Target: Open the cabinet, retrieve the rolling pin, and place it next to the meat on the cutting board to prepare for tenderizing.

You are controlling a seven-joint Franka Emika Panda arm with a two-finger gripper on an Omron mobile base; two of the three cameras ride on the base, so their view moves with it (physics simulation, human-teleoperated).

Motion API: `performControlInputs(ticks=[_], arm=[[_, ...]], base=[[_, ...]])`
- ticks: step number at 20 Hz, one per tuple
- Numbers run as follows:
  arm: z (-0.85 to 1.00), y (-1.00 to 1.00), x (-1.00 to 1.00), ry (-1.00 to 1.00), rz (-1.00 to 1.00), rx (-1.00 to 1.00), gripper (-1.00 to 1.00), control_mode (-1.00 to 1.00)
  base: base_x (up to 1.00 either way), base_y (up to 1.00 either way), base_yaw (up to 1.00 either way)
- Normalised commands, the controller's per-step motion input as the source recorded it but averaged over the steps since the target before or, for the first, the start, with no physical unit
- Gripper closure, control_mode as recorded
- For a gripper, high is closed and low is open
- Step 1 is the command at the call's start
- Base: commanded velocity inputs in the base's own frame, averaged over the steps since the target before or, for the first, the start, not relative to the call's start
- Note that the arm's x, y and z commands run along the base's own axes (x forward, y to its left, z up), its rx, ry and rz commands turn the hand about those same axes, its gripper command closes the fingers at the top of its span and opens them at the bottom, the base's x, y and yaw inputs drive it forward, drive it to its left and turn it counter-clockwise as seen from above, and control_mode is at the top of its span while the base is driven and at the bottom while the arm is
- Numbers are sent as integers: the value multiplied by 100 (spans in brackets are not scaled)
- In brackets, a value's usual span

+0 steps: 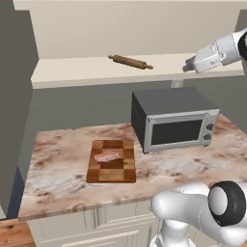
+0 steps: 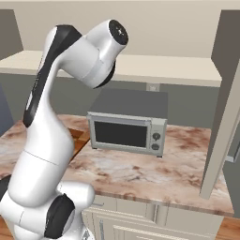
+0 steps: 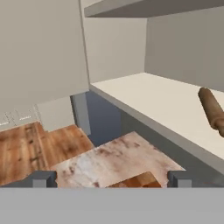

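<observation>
Marbled pink-brown counter (image 1: 62, 169) runs below an open cream cabinet (image 1: 72, 34) whose beige shelf sits at the arm's working height. In the hand view the two dark finger tips (image 3: 43, 178) stand far apart at the bottom corners, spread wide with nothing between them; the gripper (image 3: 111, 179) hovers in the air in front of the shelf's edge, with the counter and a corner of the cutting board (image 3: 138, 180) showing below it.

Off to the right in that view, the rolling pin (image 3: 213, 109) lies flat on the shelf, well apart from the fingers. From the left base view the rolling pin (image 1: 130, 61) rests near the middle of the shelf, its long axis running mostly across the shelf, left end a little farther back and right end angled toward the front edge.

From the left base view the hand (image 1: 202, 60) is held at shelf level toward the shelf's right end, pointing leftward along it toward the pin. In the right base view the arm rises from the base, bends at a raised elbow and hides the hand.

On the counter below, the checkered cutting board (image 1: 112, 160) lies to the left of a grey toaster oven (image 1: 173, 118), and the meat (image 1: 107, 156) lies on the board's upper left part. The toaster oven stands directly under the shelf's right half, beneath the hand. An opened cabinet door (image 2: 225, 117) stands at the right in the right base view.
</observation>
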Motion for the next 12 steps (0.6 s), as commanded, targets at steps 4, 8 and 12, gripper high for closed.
performControlInputs(ticks=[4, 8, 12], arm=[[-5, 1, 35, 4, -3, -5, -100, -100], [-5, 5, 53, 7, 0, -3, -100, -100], [-6, 12, 53, 0, -1, 0, -100, -100]], base=[[0, 0, 0], [0, 0, 0], [0, 0, 0]])
